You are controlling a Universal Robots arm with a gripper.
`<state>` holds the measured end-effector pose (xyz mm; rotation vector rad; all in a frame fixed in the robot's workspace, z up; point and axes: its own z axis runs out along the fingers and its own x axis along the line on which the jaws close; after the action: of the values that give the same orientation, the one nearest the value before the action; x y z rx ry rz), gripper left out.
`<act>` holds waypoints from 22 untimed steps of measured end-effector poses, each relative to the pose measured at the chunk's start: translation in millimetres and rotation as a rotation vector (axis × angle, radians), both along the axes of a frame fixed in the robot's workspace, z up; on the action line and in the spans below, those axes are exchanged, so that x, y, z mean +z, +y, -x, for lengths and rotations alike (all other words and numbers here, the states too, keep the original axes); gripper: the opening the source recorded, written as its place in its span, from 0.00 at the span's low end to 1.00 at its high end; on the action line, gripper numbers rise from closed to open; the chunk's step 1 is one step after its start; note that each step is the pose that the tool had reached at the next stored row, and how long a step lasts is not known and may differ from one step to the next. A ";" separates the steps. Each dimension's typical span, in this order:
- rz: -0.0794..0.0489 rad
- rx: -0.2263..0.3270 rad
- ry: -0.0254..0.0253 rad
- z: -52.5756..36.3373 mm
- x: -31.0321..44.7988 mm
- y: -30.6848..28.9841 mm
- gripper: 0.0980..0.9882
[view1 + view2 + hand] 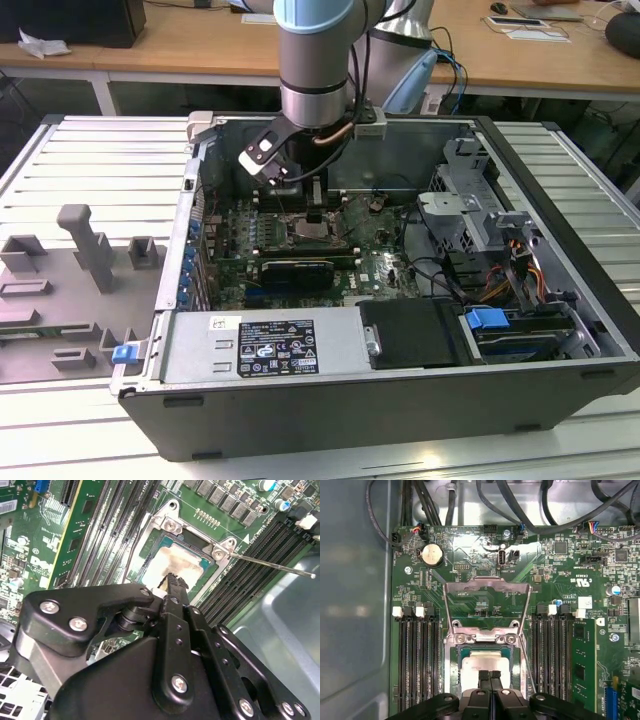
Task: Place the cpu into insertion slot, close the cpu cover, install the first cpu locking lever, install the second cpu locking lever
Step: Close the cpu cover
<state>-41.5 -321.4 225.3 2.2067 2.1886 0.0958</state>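
The cpu (475, 665) is seated in the insertion slot (456, 665), near the centre of the exterior view. The cpu cover (487, 584) is swung open to the right of it. The gripper (490, 674) is held over the chip, fingers pressed together, possibly touching it.

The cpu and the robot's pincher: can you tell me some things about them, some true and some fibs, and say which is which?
1. The cpu lies in the insertion slot. True.
2. The gripper holds a long black card. False: its shut fingertips sit at the cpu and hold nothing.
3. The cpu's upper face is black. False: it is pale.
4. A round battery sits on the green motherboard. True.
5. The computer case is closed up. False: its side is open and the board shows.
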 end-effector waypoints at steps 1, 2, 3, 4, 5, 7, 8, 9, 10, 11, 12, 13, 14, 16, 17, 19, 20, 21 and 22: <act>0.000 0.000 0.0000 0.0 0.9 0.0 0.01; 0.001 0.000 0.0000 0.0 1.9 0.0 0.01; 0.001 0.000 -0.0001 0.0 2.1 0.0 0.01; 0.001 -0.001 -0.0002 -0.2 2.2 0.1 0.01; 0.001 -0.001 0.0008 -1.5 2.4 0.0 0.01; 0.001 -0.002 0.0015 -2.2 6.3 0.0 0.01; 0.001 -0.002 0.0015 -2.2 13.0 0.0 0.01; 0.001 -0.002 0.0015 -2.3 16.7 0.0 0.01; 0.001 -0.002 0.0014 -2.3 21.6 0.0 0.01; 0.001 -0.002 0.0015 -2.2 29.2 0.0 0.01; 0.001 -0.002 0.0015 -2.2 31.5 0.0 0.01; 0.001 -0.002 0.0015 -2.3 32.7 0.0 0.01; 0.001 -0.002 0.0013 -2.3 32.6 -0.1 0.01; 0.001 -0.002 0.0017 -3.5 32.7 -0.5 0.01; 0.001 -0.002 0.0020 -8.2 32.5 -0.5 0.01; 0.001 -0.002 0.0020 -11.4 32.3 -0.5 0.01; 0.001 -0.002 0.0022 -13.5 32.3 -0.5 0.01; 0.001 -0.002 0.0022 -13.8 32.3 -0.5 0.01; 0.001 -0.002 0.0022 -13.8 32.3 -0.5 0.01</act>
<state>-27.7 -322.0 257.6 2.2089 2.1872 0.0918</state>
